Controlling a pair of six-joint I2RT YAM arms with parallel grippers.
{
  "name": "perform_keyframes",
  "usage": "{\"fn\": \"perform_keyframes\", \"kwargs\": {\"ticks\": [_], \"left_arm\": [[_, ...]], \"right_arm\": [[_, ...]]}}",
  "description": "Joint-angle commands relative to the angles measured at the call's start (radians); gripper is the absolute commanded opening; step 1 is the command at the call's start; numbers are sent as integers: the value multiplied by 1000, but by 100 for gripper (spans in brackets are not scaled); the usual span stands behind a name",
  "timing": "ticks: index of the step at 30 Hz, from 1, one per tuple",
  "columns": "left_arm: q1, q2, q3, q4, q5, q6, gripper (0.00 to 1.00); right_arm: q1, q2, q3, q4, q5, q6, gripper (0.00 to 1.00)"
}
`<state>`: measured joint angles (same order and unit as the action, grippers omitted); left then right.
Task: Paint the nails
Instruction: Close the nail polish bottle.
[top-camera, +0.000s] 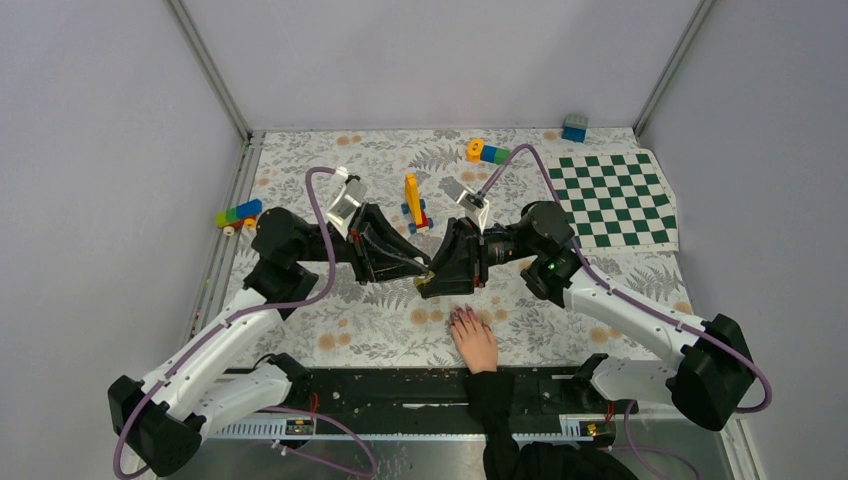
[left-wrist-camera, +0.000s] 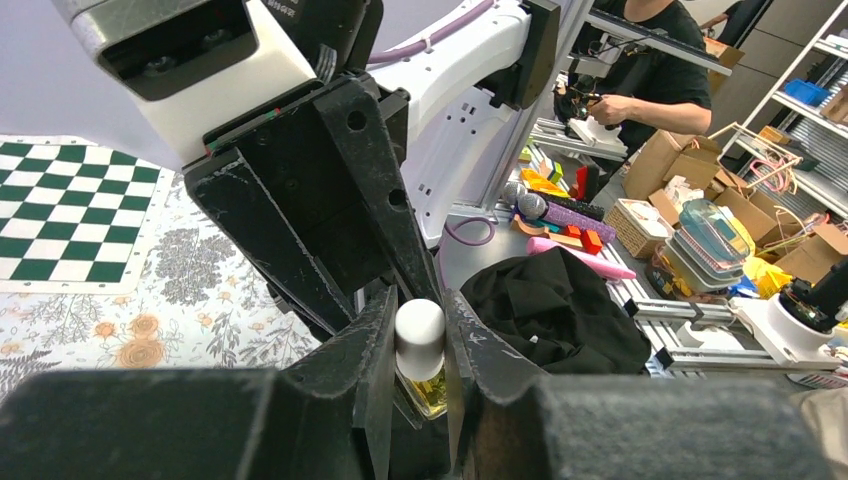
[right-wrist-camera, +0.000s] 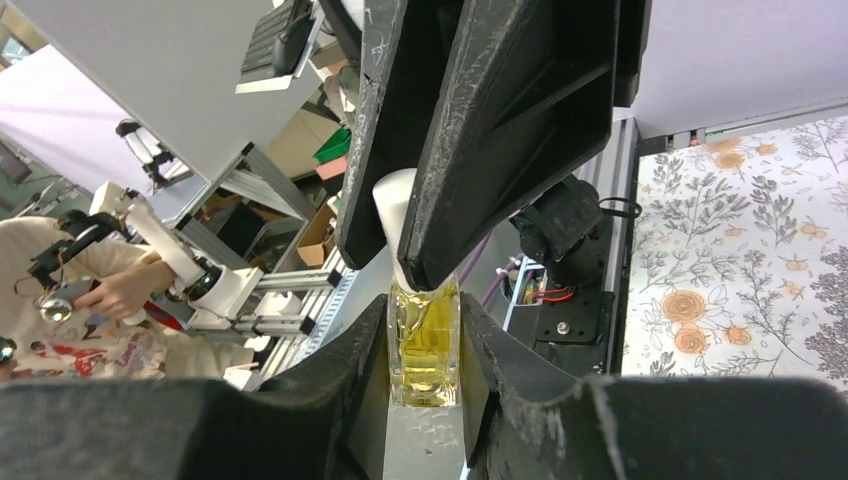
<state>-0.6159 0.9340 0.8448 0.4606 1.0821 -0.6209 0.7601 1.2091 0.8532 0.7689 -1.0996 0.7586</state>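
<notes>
Glass bottle (right-wrist-camera: 424, 350), square, clear, yellow-filled, sits clamped in the right end effector (right-wrist-camera: 424, 312); the left end effector (left-wrist-camera: 419, 312) pinches its rounded white cap (left-wrist-camera: 419, 330). Dark nails (top-camera: 462, 316) lie at its five o'clock on the floral bench (top-camera: 300, 170).

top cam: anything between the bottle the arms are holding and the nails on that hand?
The right end effector's black fingers. In the top view they and a short stretch of bare floral cloth separate the bottle from the nails.
</notes>
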Motion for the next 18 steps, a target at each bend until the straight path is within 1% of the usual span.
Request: {"fn": "perform_keyframes", "kwargs": {"ticks": [1, 10, 14, 18], "left_arm": [[-48, -12, -7, -69, 180, 8, 0], [-58, -8, -20, -49, 147, 0, 1], [-57, -7, -29, -37, 127, -9, 7], [-57, -4, -31, -34, 110, -10, 20]], "right_arm": [[-15, -16, 58, 193, 98, 39, 0], [-14, -40, 43, 175, 148, 0, 0], [-13, -42, 38, 170, 164, -18, 0], [-12, -47, 44, 132, 168, -50, 0]]}}
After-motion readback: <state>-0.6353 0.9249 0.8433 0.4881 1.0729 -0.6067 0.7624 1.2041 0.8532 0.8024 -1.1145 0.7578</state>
